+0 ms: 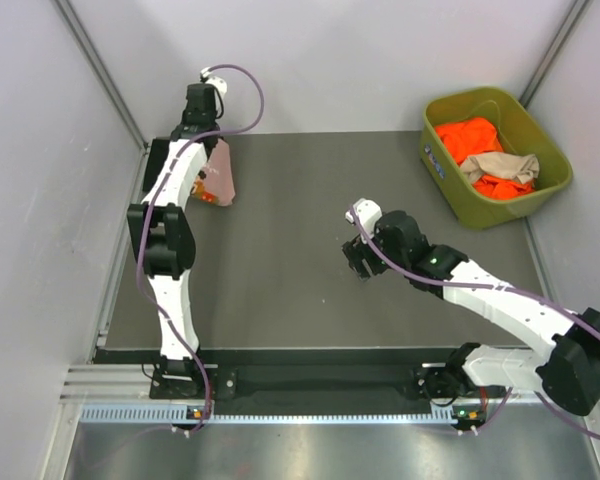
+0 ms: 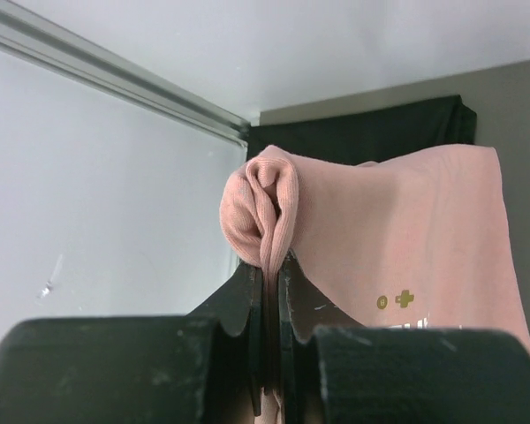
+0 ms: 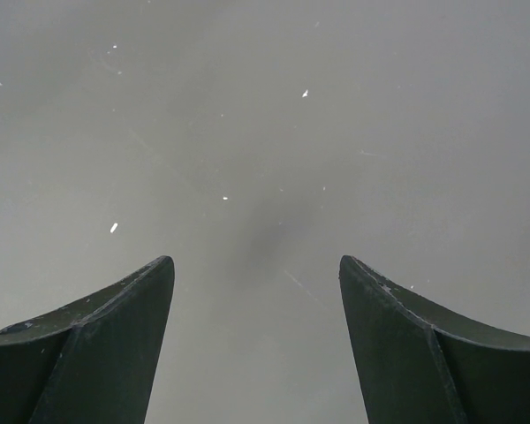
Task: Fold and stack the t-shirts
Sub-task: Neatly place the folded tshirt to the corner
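Dusty pink t-shirt (image 1: pixel 220 172) is seen hanging at upper left of the top view, a ribbed fold pinched in the clamped left gripper (image 2: pixel 272 265). Black t-shirt (image 2: pixel 362 132) is noted behind it. Orange t-shirt (image 1: pixel 470 135) and tan t-shirt (image 1: pixel 500 165) are crumpled in the bin (image 1: pixel 477 96), upper right. Right gripper (image 3: pixel 254 261) is spread wide, nothing held.

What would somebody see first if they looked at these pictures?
Probably the pink shirt, pinched in the left hand near the far left corner of the table. Then the green bin at the far right, holding an orange shirt and a tan shirt. The right hand hangs open mid-table.
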Motion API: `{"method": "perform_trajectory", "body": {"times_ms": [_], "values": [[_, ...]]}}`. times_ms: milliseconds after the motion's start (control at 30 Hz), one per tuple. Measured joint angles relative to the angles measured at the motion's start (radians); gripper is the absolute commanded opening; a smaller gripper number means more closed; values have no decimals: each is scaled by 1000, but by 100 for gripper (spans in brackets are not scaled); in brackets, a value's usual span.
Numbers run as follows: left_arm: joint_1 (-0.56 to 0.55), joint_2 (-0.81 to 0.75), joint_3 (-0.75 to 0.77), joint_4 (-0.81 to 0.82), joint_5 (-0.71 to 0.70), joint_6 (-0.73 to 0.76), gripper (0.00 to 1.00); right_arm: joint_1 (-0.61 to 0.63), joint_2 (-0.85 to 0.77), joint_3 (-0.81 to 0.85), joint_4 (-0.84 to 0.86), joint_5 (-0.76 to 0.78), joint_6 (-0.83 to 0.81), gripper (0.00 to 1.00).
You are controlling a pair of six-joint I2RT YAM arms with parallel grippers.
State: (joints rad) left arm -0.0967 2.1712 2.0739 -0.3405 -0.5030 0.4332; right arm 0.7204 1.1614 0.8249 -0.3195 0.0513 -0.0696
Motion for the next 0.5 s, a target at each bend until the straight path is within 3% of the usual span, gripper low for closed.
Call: {"method": "perform_trajectory", "body": {"times_ms": [500], "values": [[51, 43, 68, 50, 86, 29, 0, -4, 55, 47, -22, -13, 0, 74]]}}
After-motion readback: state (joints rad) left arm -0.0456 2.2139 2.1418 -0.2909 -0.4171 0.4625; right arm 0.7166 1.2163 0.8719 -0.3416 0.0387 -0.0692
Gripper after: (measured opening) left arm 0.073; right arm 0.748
